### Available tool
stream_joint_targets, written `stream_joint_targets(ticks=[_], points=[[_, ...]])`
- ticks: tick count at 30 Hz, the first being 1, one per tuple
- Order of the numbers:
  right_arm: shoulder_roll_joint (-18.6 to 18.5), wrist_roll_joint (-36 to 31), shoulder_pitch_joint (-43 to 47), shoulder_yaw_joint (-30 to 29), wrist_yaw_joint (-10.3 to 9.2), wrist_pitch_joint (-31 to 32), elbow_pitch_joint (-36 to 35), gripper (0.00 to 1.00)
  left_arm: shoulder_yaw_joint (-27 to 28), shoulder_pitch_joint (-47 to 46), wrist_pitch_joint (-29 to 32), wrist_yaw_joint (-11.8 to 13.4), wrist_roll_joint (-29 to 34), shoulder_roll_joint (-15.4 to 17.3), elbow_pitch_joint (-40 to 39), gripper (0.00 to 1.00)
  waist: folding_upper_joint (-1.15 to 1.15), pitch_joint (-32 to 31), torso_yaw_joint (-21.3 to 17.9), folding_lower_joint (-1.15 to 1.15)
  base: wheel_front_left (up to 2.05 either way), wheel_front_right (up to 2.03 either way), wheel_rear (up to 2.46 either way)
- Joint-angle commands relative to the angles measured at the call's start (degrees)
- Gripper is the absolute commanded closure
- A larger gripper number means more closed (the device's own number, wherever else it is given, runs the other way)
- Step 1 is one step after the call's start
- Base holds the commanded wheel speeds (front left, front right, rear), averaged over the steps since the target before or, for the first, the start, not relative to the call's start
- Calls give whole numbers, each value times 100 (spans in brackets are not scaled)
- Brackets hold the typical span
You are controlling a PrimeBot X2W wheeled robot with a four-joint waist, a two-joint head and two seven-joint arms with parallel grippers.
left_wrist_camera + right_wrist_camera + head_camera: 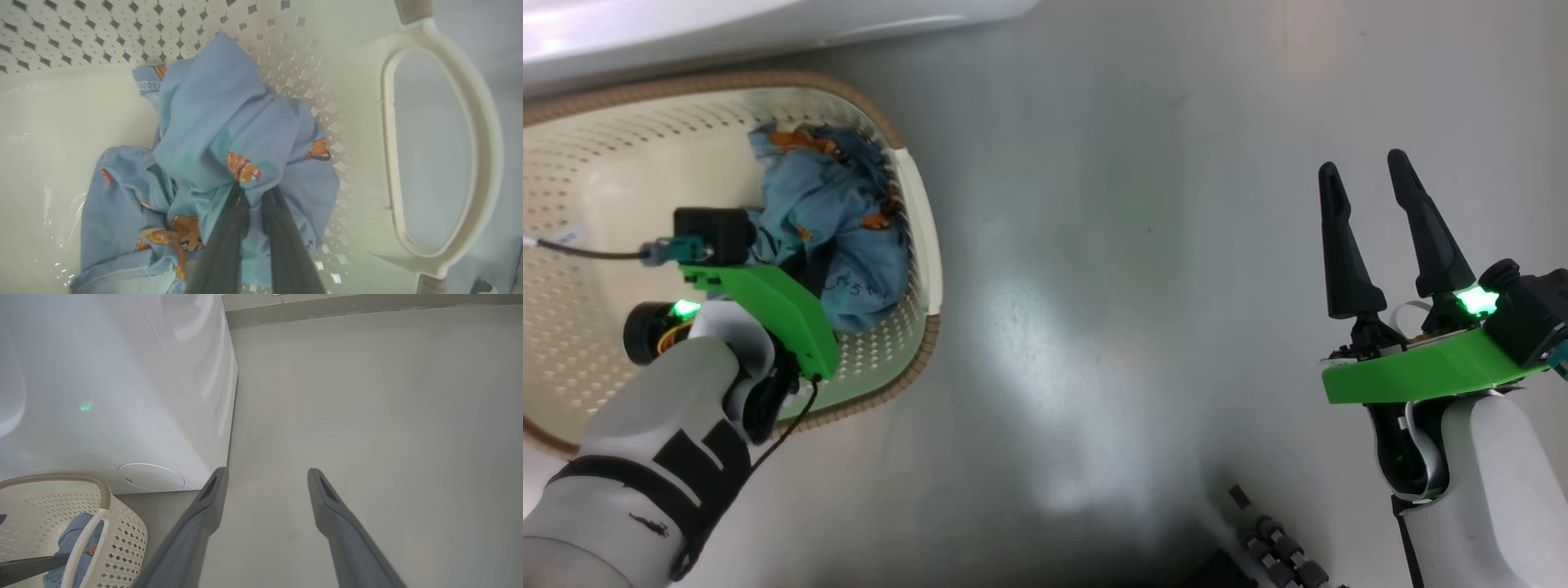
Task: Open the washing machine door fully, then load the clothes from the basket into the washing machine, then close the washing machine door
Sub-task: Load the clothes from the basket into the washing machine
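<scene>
Item: clothes (841, 220), bunched in basket (927, 269) at frame's upper left; my left tool (255, 194) clenched on a top fold, my right tool (1364, 162) spread, idle, at right; advice: lift straight up so trailing cloth clears the basket.

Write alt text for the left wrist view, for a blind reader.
The left gripper pinches a fold of the clothes, light blue fabric printed with orange-brown bears, which lie bunched in the cream perforated basket. A white handle loops at the view's right.
</scene>
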Motion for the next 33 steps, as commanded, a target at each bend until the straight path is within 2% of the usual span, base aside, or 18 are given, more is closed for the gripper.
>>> stream_joint_targets(ticks=[1, 7, 10, 17, 24, 33], points=[[-28, -67, 139, 68, 16, -27, -88, 0, 73, -22, -148, -9, -119, 117, -4, 100, 0, -157, 118, 0, 0, 0, 0], [-84, -61, 129, 73, 16, -27, 10, 0, 181, 181, -417, -9, -283, 145, 92, 100, 0, -649, 319, 0, 0, 0, 0], [-124, -56, 190, 49, 16, -27, 39, 0, 699, 259, -427, -9, -33, 221, 3, 100, 0, -930, 446, 0, 0, 0, 0], [-229, -7, 429, 40, 16, -27, 198, 0, 2256, 1049, -430, -9, 1098, 277, -453, 100, 0, -1704, 671, 0, 0, 0, 0], [-300, 24, 800, 4, 16, -27, 377, 0, 3693, 1955, -431, -9, 2341, 188, -1139, 100, 0, -2454, 848, 0, 0, 0, 0], [-422, 72, 1238, -44, 16, -27, 517, 0, 5107, 3073, -431, -9, 3733, -42, -2244, 100, 0, -3200, 991, 0, 0, 0, 0]])
